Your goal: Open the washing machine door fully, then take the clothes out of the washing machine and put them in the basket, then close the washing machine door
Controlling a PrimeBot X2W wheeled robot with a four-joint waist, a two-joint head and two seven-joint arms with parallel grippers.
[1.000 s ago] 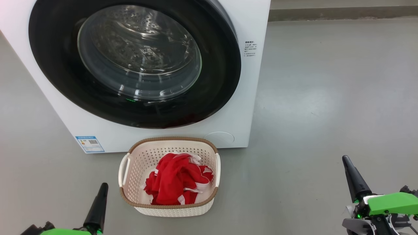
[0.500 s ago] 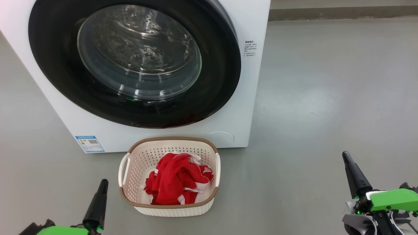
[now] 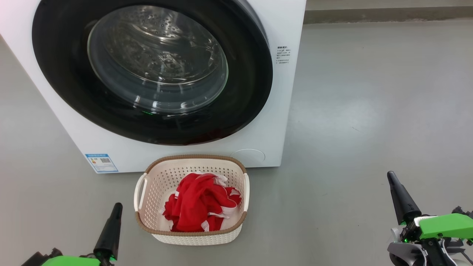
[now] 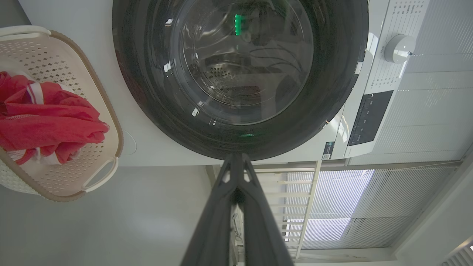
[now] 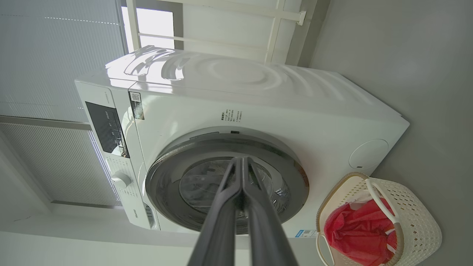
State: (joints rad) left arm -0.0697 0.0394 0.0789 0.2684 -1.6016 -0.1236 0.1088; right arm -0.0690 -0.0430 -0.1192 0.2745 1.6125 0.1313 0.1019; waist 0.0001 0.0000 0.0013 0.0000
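The clothes (image 3: 201, 203) lie in the basket (image 3: 192, 159) at lower centre. At upper left the washing machine door (image 3: 251, 85) looks closed. The left gripper (image 3: 116, 208) and right gripper (image 3: 391, 179) sit clenched and empty in the bottom corners. The task seems finished.

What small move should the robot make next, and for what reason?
Probably just stop; the task looks done. The washing machine door sits shut on the washing machine, the clothes lie in the basket, and the left gripper and right gripper are shut, empty, and apart from everything.
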